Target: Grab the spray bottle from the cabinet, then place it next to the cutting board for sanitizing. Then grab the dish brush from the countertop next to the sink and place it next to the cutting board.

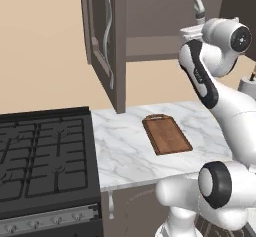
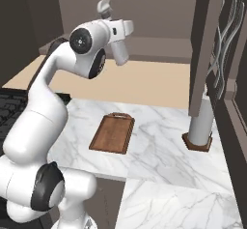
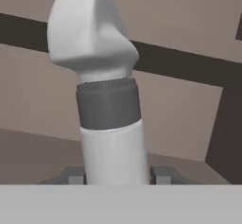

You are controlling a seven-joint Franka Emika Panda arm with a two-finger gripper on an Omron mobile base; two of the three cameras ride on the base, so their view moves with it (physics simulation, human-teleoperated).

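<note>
Spray bottle [image 3: 111, 119]: sits upright between the two fingertips in the hand view, pale body below, dark grey collar above it, grey-white trigger head on top
Hand [image 3: 116, 175]: closed on the spray bottle, one fingertip on each side of the lower body; the jaws stand part way in, as a grip on a narrow thing would have them
Where it is: up at the mouth of the open cabinet [image 1: 102, 46], high above the worktop [image 1: 125, 151]; in the left base view the trigger head pokes up above the wrist, and in the right base view it does the same
Weight: I judge it light, a small plastic bottle, though liquid inside could shift when the arm swings
Stiffness: the wall likely gives a little under a squeeze, so a moderate grip should do
Surface: smooth and round, so it may slip or twist between flat fingertips
Where to hold: on the straight part of the body below the collar, as now; the collar gives a ledge against sliding down, and the trigger head is best left alone
Doubt: the bottom of the bottle shows below the hand, but I cannot tell whether it is clear of the shelf
Cutting board [image 1: 166, 134]: flat on the worktop, well below the hand, bare marble on both long sides for setting the bottle down upright
Risk: a narrow base may tip if released at a tilt
</note>
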